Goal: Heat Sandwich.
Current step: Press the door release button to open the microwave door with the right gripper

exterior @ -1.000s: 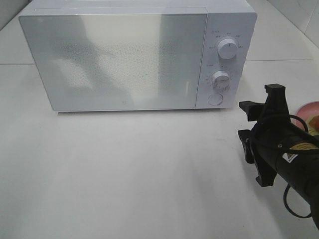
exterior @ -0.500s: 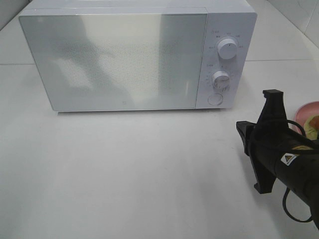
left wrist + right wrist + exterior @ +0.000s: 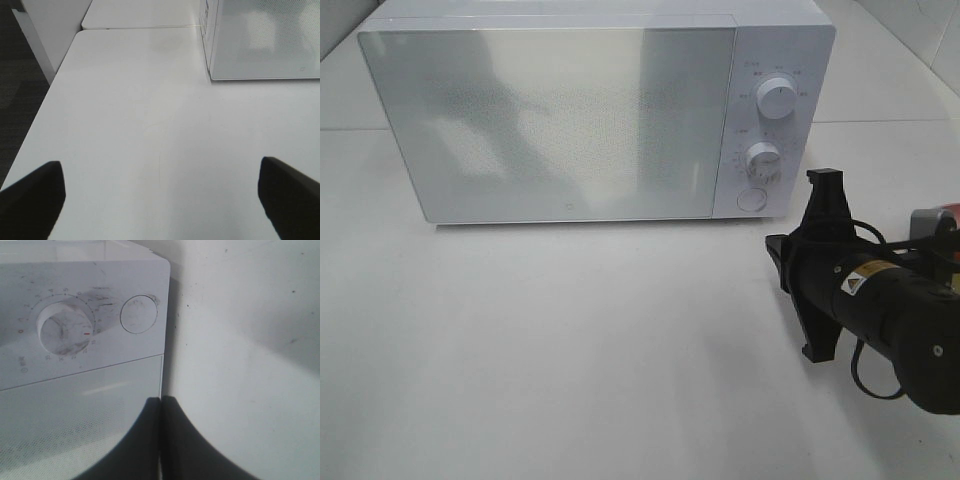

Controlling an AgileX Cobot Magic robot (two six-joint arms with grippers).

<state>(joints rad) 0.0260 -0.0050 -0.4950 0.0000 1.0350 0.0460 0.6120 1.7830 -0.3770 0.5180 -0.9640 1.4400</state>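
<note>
The white microwave (image 3: 560,120) stands at the back of the table with its door closed. My right gripper (image 3: 775,250) is shut with nothing between its fingers (image 3: 150,440). It points at the microwave's lower right corner, just below the round door button (image 3: 139,314) and apart from it. The sandwich is hidden behind my right arm; only a sliver of the pink plate (image 3: 928,216) shows at the right edge. My left gripper (image 3: 160,200) is open over bare table, left of the microwave (image 3: 265,40), and it is out of the exterior view.
Two white dials (image 3: 776,98) (image 3: 761,158) sit above the round button (image 3: 751,199) on the microwave's control panel. The white table (image 3: 570,350) stretches in front of the microwave. Its left edge (image 3: 35,125) drops to a dark floor.
The right gripper's fingers have closed. The right arm has moved left toward the microwave's lower right corner and now covers most of the pink plate. The left gripper is unchanged.
</note>
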